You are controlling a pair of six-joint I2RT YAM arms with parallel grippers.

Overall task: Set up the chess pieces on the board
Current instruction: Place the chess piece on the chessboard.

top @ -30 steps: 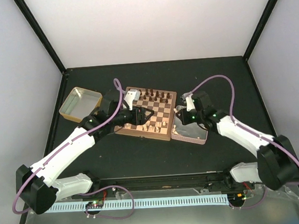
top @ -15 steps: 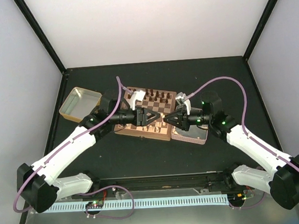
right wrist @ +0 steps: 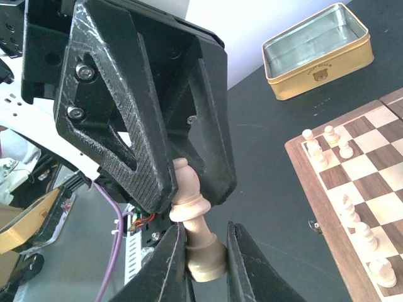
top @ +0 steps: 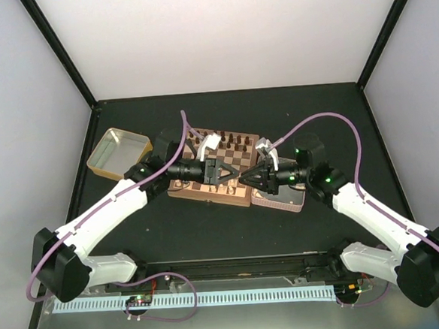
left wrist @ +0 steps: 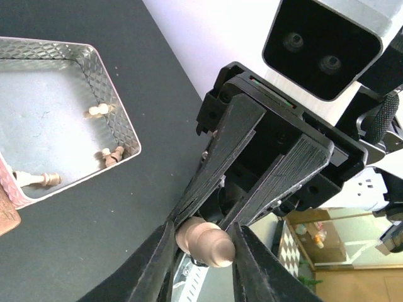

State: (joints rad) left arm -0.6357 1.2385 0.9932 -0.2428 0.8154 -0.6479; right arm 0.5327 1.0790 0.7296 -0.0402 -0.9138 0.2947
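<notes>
Both grippers meet tip to tip above the right part of the board [top: 207, 198]. A light tan chess piece [top: 240, 176] lies level between them. My right gripper [right wrist: 203, 231] is shut on its base [right wrist: 204, 258]. My left gripper [left wrist: 203, 236] is shut around its rounded head [left wrist: 208, 242]. In the right wrist view the left gripper's black fingers [right wrist: 157, 170] clasp the piece's top from above. More tan pieces [right wrist: 324, 148] stand along the board's [right wrist: 302, 182] near rows.
Dark chessmen [top: 233, 142] fill the board's far rows. A gold tin [top: 117, 151] sits left of the board. A silver tin [left wrist: 116, 107] right of the board holds three loose tan pieces [left wrist: 97, 110]. Purple cables arc over both arms.
My right arm swung from over the silver tin toward the board with the piece held level. My left gripper moved right to meet it and closed on the piece's head.
</notes>
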